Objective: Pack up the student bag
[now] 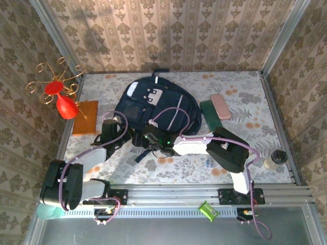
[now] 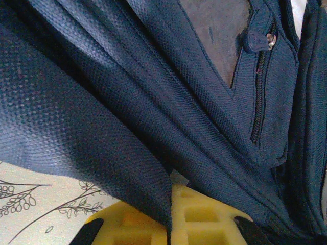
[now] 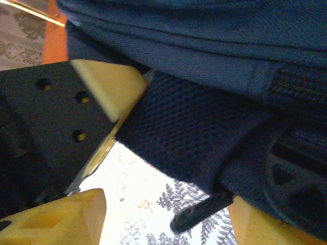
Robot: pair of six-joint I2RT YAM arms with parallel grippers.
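The student bag [image 1: 156,104], a large navy backpack with white patches, lies flat mid-table. My left gripper [image 1: 116,126] is at its near left edge. In the left wrist view the yellow pads [image 2: 204,214] are shut on a fold of the bag's navy fabric [image 2: 127,127], with a zip pull [image 2: 258,41] further up. My right gripper [image 1: 155,139] is at the bag's near edge. Its yellow fingers [image 3: 61,219] stand apart, and bare tablecloth shows between them. The bag's dark mesh strap [image 3: 194,138] hangs over the gap and rests against the right finger [image 3: 255,224].
An orange book [image 1: 85,117] and a red vase [image 1: 65,106] on a gold wire stand sit at the left. A green case [image 1: 208,115] with a pink object [image 1: 221,106] beside it lies right of the bag. A small jar [image 1: 276,158] stands near the right edge.
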